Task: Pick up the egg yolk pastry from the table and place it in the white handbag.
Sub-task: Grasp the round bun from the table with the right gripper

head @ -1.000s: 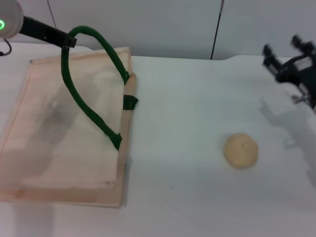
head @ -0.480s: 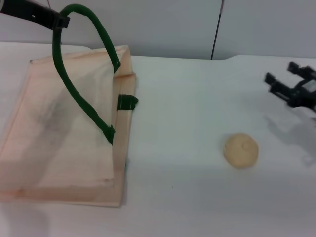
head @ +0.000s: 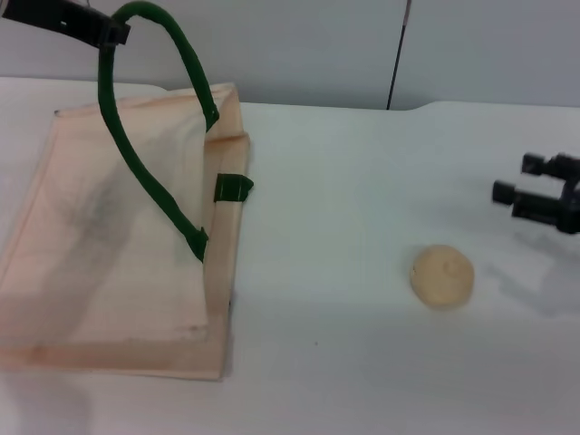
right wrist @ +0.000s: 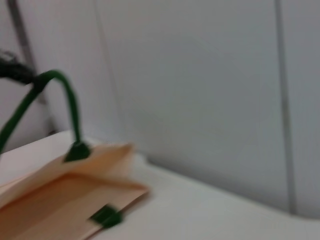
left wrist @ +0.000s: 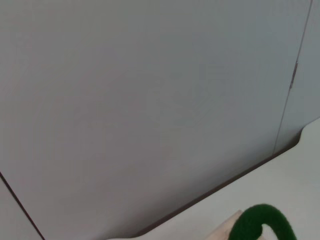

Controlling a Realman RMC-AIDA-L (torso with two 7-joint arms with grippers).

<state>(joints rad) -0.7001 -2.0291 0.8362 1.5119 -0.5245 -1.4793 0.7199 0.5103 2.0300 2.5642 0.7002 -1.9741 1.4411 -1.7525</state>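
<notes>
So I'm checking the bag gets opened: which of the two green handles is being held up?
The far handle, arching high above the white handbag, gripped at its top by the left gripper. The other handle shows only its green tab at the bag's edge.

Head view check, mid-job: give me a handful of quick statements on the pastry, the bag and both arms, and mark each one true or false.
1. The egg yolk pastry lies on the table, apart from the white handbag. True.
2. The left gripper holds up one green handle of the bag. True.
3. The right gripper is shut on the pastry. False: it is open, beside the pastry toward the robot's right, not touching it.
4. The pastry is already in the bag. False: it sits on bare table.
5. The bag's second handle tab lies at the bag's edge facing the pastry. True.
</notes>
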